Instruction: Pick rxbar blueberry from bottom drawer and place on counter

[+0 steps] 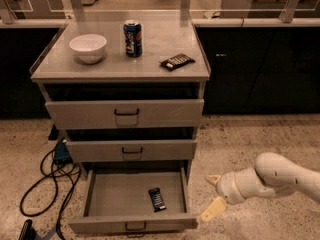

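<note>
rxbar blueberry: one, in bottom drawer; jaws spread, right of it

A single camera stands in front of the cabinet, above counter height, and looks down on it almost square to the drawer fronts. The counter fills the upper middle of the frame. The pulled-out bottom drawer reaches the lower edge. It is near enough that floor shows on both sides. The gripper, fingers spread, sits at lower right beside the drawer.
</note>
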Available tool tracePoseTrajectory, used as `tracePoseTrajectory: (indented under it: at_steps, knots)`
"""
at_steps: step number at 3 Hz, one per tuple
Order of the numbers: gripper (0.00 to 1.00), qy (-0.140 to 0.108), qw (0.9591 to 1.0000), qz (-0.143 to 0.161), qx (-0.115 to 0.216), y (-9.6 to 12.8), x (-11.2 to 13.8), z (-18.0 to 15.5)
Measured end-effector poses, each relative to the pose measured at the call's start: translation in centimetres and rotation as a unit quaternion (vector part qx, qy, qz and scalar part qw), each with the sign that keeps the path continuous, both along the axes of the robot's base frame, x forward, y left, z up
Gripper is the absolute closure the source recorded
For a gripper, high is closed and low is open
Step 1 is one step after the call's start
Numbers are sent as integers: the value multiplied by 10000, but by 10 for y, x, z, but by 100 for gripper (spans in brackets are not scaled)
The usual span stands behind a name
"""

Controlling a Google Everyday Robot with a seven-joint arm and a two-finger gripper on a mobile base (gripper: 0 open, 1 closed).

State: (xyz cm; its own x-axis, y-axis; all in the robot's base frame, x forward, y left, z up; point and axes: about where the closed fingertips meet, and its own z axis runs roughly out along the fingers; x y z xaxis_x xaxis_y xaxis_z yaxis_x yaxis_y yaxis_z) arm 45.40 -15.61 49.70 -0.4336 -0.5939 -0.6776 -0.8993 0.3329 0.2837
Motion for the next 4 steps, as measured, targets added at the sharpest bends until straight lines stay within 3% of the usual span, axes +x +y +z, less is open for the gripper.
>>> tracePoseTrajectory:
  at_steps: [1,2,3,4]
  knots:
    - [0,32,9938,-717,849,-27,44,-6]
    - [0,-950,9703,-1293,1812,-51,97,-2]
    - [0,-1530,9623,-1283,1848,-63,124,4]
    - [0,-1594,9669,-1331,1484,-60,121,6]
